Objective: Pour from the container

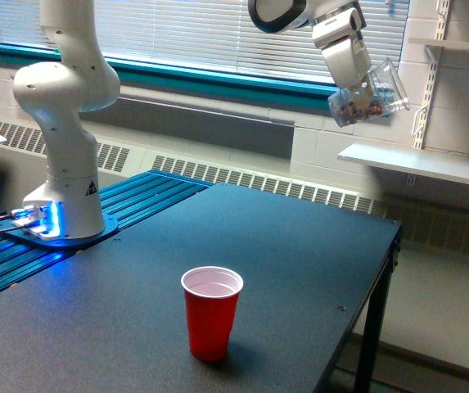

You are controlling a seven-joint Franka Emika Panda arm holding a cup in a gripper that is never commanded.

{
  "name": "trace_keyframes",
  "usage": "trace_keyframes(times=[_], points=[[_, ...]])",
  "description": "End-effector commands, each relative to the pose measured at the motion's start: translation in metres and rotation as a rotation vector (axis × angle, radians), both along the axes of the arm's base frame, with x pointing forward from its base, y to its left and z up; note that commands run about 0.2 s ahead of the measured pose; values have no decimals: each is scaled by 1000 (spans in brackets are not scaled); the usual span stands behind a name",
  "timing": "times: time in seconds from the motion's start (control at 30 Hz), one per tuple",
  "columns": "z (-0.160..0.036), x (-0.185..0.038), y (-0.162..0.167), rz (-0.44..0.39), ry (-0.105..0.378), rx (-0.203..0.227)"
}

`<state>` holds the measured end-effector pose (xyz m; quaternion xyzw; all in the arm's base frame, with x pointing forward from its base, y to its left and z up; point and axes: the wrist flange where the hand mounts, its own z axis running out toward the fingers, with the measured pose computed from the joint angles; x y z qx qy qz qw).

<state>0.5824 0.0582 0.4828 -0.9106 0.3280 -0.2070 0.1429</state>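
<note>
High at the exterior view's upper right, my gripper [363,88] is shut on the container [372,95], a clear ridged plastic cup. The cup lies tipped almost on its side, and small dark and coloured pieces show through its wall near the fingers. An opaque red plastic cup [211,312] stands upright with its mouth open on the dark table [283,246], low in the view and far below and to the left of the container.
The arm's white base [62,188] stands at the exterior view's left on a blue ribbed mat [136,205]. The table's right edge [381,278] drops off to the floor. A white shelf [418,162] and wall brackets sit behind the gripper, under window blinds.
</note>
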Motion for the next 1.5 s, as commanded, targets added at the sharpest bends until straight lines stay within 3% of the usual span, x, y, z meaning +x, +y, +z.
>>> trace_keyframes(times=[0.03, 0.33, 0.47, 0.57, 0.7, 0.9, 1.23, 1.37, 1.5], points=[[3, 1, -2, -66, 7, 102], [-1, -3, 4, -198, 44, 321], [-6, -7, 2, -315, 72, 439], [-12, -11, 5, -287, 78, 355], [-25, -17, 3, -291, 116, 310], [-47, -23, 2, -339, 196, 321], [-80, -40, -20, -471, 272, 348], [-91, -49, -38, -519, 295, 327], [-101, -60, -57, -552, 318, 275]])
